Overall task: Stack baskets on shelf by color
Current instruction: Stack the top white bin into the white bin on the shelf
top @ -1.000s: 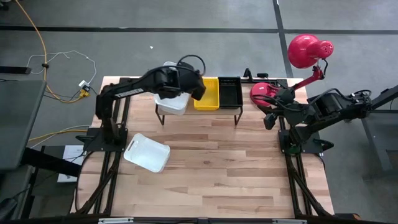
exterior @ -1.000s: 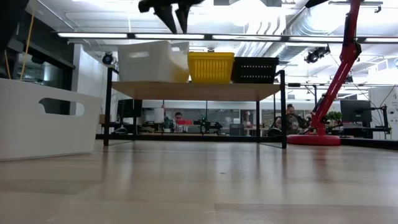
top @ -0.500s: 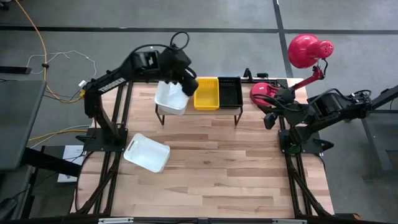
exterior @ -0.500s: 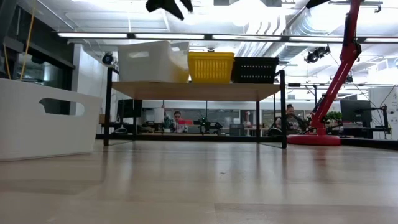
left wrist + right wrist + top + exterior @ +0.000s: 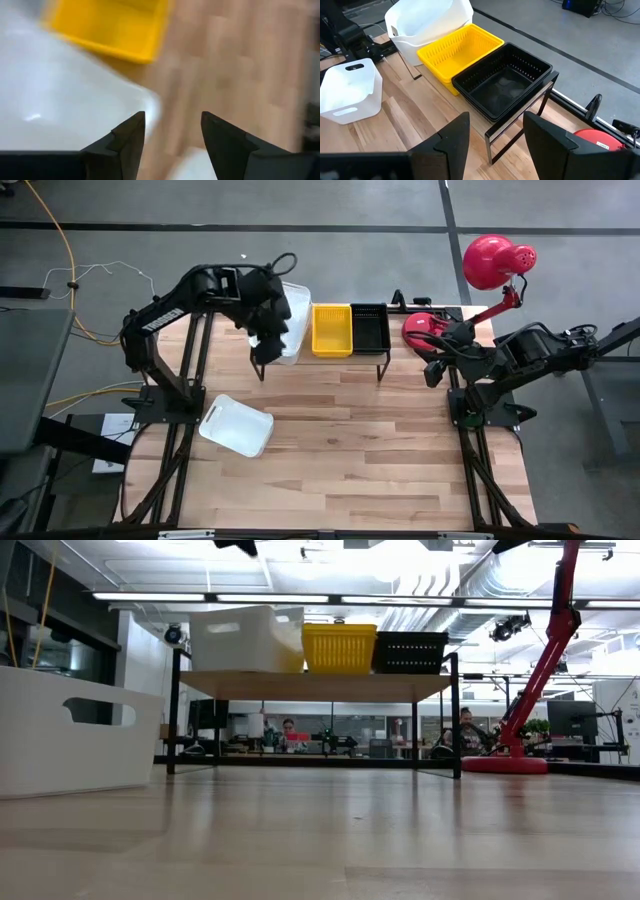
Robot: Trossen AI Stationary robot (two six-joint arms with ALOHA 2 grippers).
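Looking down, the left gripper (image 5: 268,340) covers part of the white basket (image 5: 294,330) on the shelf (image 5: 381,357). Its wrist view shows fingers apart above that basket, empty. The right gripper (image 5: 492,132), parted, idles by the red lamp's base, right of the shelf.
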